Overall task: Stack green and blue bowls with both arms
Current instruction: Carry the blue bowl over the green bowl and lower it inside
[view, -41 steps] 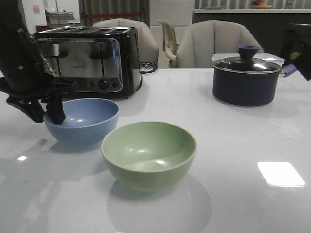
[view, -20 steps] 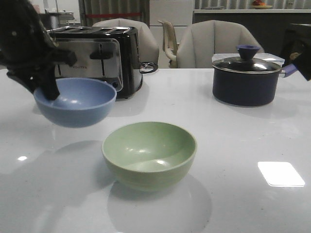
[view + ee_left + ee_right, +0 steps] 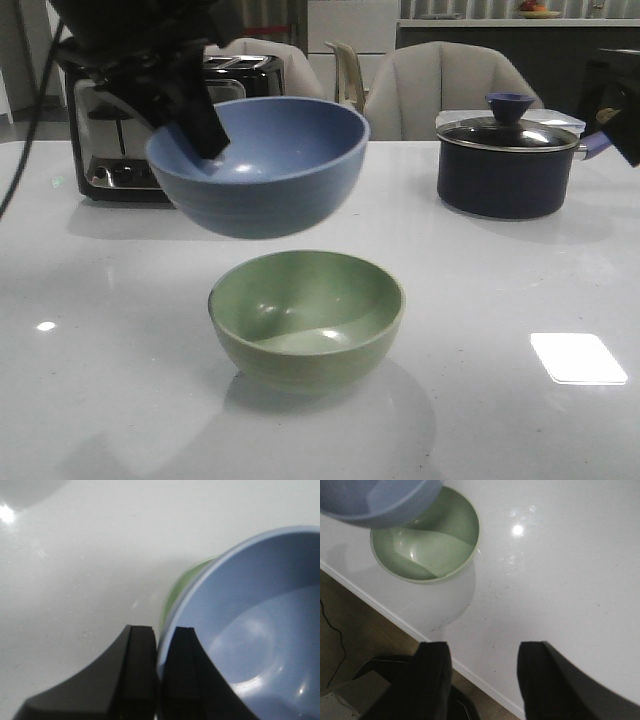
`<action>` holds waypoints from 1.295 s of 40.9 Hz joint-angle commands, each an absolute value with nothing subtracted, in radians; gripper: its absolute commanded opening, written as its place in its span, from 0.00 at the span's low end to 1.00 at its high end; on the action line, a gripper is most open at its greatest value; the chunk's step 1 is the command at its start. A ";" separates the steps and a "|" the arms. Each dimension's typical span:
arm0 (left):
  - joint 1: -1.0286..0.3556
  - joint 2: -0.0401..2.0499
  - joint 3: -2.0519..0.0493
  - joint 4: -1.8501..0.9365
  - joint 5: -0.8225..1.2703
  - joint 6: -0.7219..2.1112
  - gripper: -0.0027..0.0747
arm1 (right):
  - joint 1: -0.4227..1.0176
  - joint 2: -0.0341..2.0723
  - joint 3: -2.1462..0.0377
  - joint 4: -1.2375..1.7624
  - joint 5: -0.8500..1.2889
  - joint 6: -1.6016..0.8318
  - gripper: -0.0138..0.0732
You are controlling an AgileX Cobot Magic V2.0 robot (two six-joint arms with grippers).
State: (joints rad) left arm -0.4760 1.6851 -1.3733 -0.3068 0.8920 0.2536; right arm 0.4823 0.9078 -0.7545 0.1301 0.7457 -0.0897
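Observation:
My left gripper (image 3: 195,115) is shut on the rim of the dusty blue bowl (image 3: 262,165) and holds it in the air, above the pale green bowl (image 3: 306,318) and a little to its left. The green bowl stands upright on the white table. In the left wrist view one finger is inside the blue bowl (image 3: 255,625) and one outside, with the green bowl's edge (image 3: 177,592) showing beneath. My right gripper (image 3: 482,652) is open and empty over the table's front edge; the green bowl (image 3: 427,542) and blue bowl (image 3: 375,500) show beyond it.
A black and chrome toaster (image 3: 115,140) stands at the back left. A dark lidded saucepan (image 3: 508,160) stands at the back right. Part of my right arm (image 3: 618,100) shows at the right edge. Chairs stand behind the table.
My left gripper has lifted the blue bowl off the table and carried it up and to the right, from beside the toaster to above the green bowl. The right arm has not moved.

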 commanded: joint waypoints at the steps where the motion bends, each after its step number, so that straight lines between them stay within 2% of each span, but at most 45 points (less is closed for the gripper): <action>1: -0.516 1.662 -1.387 -0.336 0.812 0.258 0.17 | 0.483 0.895 -0.780 0.126 0.694 -0.098 0.66; 14: -0.529 1.786 -1.387 -0.366 0.774 0.255 0.17 | 0.483 0.895 -0.780 0.126 0.694 -0.098 0.66; 17: -0.529 1.811 -1.387 -0.366 0.769 0.255 0.21 | 0.483 0.895 -0.780 0.126 0.694 -0.098 0.66; 19: -0.529 1.818 -1.387 -0.366 0.769 0.255 0.29 | 0.483 0.895 -0.780 0.126 0.694 -0.098 0.66; 24: -0.529 1.821 -1.398 -0.364 0.782 0.255 0.58 | 0.483 0.895 -0.780 0.126 0.694 -0.098 0.66; 28: -0.525 1.815 -1.431 -0.361 0.817 0.255 0.70 | 0.483 0.895 -0.780 0.126 0.694 -0.098 0.66; 41: -0.525 1.599 -1.458 -0.342 0.874 0.255 0.70 | 0.483 0.895 -0.780 0.126 0.694 -0.098 0.66; 53: -0.525 1.238 -1.213 -0.294 0.831 0.264 0.70 | 0.483 0.895 -0.780 0.126 0.694 -0.098 0.66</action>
State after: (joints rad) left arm -0.5225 1.3647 -1.2507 -0.3045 0.8900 0.2594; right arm 0.4823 0.9078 -0.7540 0.1301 0.7457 -0.0904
